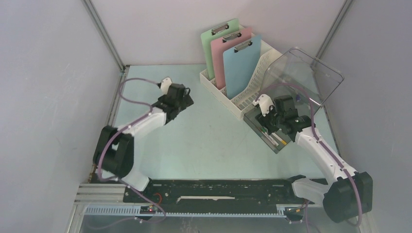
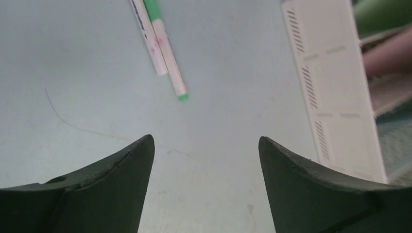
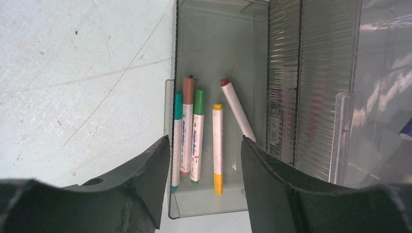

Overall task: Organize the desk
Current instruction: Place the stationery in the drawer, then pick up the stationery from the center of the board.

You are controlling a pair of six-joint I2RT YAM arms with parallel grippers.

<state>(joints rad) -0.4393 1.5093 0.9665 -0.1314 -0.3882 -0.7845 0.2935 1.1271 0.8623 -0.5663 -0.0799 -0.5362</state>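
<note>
We judge marker-gathering is under way: our right hand (image 3: 205,141) gapes empty over the clear plastic box (image 3: 218,43), and our wide left hand (image 2: 205,141) must descend onto two loose white markers (image 2: 165,48).

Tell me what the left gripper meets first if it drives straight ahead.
Probably the desk: the left gripper points down at it, and the two markers lie farther on, left of its line. Depth is unclear.

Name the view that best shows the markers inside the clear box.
Right wrist: all five markers lie plainly in the clear box, cap colours readable. Top external shows them tiny beside the right arm. Left wrist shows none of them.
</note>
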